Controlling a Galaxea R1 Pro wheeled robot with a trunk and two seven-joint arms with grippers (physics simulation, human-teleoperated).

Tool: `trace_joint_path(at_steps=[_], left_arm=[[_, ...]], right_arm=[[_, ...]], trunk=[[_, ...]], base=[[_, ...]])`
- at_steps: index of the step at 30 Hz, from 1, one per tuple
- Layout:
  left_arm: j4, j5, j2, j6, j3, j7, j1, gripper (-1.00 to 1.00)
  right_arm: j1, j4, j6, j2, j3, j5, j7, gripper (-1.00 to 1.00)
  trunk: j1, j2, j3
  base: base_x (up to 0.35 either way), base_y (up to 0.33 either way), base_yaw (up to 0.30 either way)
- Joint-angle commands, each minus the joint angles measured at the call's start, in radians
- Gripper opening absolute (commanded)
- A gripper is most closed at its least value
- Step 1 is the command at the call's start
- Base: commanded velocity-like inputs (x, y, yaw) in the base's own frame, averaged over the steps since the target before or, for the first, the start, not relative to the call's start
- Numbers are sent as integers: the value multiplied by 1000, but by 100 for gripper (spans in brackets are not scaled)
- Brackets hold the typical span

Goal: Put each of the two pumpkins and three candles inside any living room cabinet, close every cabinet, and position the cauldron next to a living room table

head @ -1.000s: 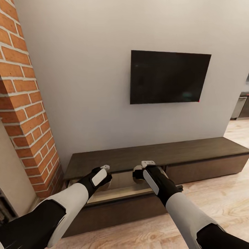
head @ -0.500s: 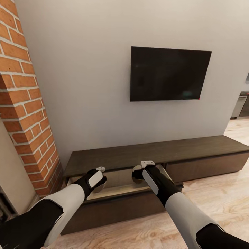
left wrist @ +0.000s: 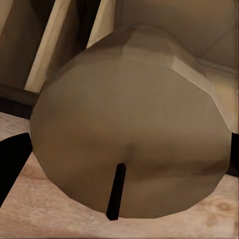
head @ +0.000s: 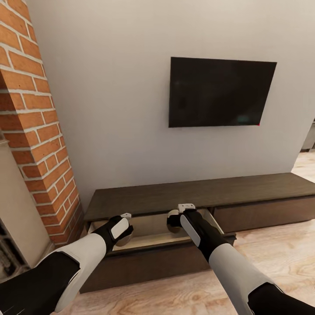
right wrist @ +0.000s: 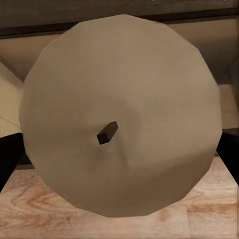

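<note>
**Candles over the open cabinet drawer**

Room: long low dark brown wooden cabinet stands against a pale grey wall, below a black wall-mounted television. Red brick column at the left end; pale wood plank floor in front and to the right.

One drawer at the cabinet's left part is pulled out, pale inside; its dark front edge lies toward the robot. Open floor lies along the right stretch of the cabinet.

Left gripper hangs over the drawer's left part, jaws clenched on a stubby beige-grey candle. Right gripper sits over the drawer's right part, jaws grasping a second beige-grey candle.

Wrist views show black wicks and dark fingertips flanking each candle; the head view shows only slivers of the candles.
</note>
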Motion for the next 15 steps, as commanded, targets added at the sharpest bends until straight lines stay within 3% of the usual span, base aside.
trace_joint_path(at_steps=[1, 9, 15], left_arm=[[-1, 5, 1, 5, -9, 3, -1, -100], [1, 6, 3, 5, -8, -11, -1, -100], [1, 7, 5, 5, -8, -38, -2, -100]], right_arm=[[-1, -1, 2, -1, 4, -10, -9, -100], [-1, 6, 1, 0, 4, -9, -7, -100], [0, 25, 0, 0, 4, -9, -5, -100]], trunk=[[0, -1, -1], [0, -1, -1], [0, -1, -1]], base=[[96, -235, 18], [30, -44, 3], [154, -57, 0]])
